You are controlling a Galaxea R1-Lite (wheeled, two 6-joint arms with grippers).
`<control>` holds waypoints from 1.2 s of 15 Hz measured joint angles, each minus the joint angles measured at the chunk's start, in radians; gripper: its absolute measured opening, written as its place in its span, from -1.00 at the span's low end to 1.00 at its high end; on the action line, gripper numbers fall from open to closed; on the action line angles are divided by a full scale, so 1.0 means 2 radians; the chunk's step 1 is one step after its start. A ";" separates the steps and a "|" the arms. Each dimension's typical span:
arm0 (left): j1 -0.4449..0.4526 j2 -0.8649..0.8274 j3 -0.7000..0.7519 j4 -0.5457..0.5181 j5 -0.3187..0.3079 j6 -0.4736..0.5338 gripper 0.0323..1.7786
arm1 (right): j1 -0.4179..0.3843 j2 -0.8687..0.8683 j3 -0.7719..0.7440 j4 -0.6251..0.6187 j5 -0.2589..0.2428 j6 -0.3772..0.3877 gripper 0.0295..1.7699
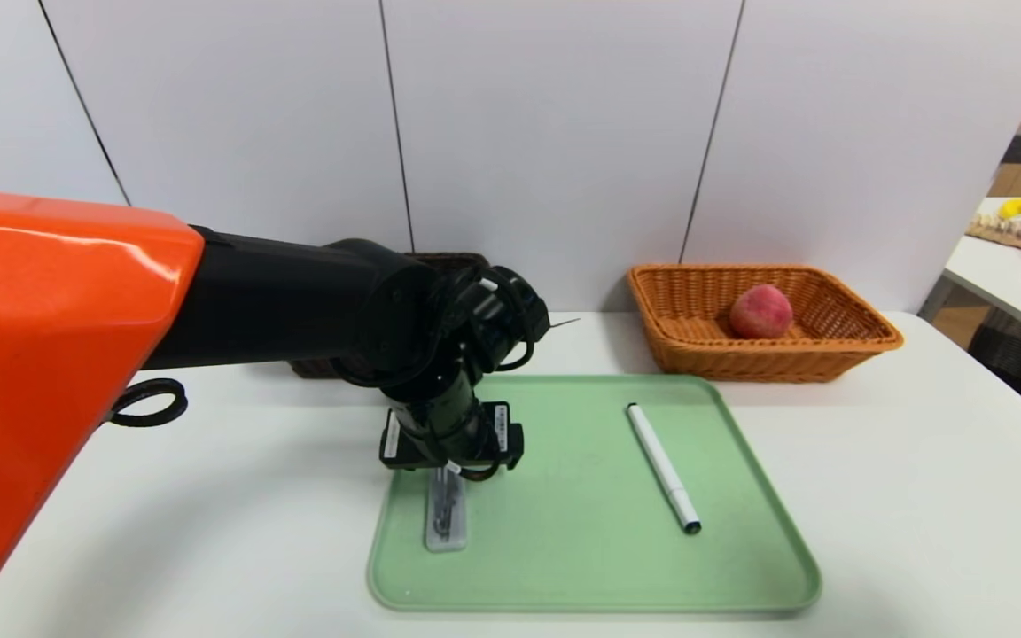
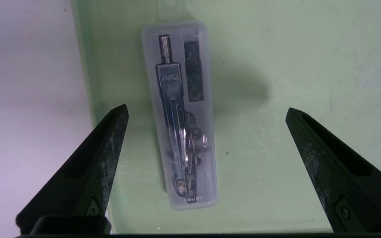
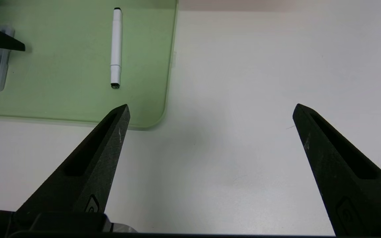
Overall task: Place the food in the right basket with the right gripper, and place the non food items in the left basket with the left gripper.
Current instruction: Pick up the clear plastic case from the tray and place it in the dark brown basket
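"Left gripper (image 2: 207,107)?"
"Above the case (image 2: 180,115) — fingers wide open, one either side, at the tray's (image 1: 599,567) nine o'clock."
"Pen (image 1: 663,468)?"
"Tray's two o'clock. Peach (image 1: 760,312) — in the orange basket (image 1: 776,359)."
"Right gripper (image 3: 212,105)?"
"Open, over the tabletop (image 3: 230,165)."

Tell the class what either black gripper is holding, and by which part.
Nothing: the black left gripper and black right gripper both stand open.
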 joint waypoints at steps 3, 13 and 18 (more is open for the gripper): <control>0.005 0.004 0.000 -0.004 -0.010 0.000 0.90 | 0.000 0.000 0.000 0.000 0.000 0.002 0.92; 0.007 0.009 0.011 -0.001 -0.008 0.003 0.90 | 0.000 0.003 0.003 -0.001 0.001 0.014 0.92; 0.007 0.008 0.013 0.000 -0.007 0.004 0.90 | 0.000 0.004 0.004 -0.001 0.001 0.014 0.92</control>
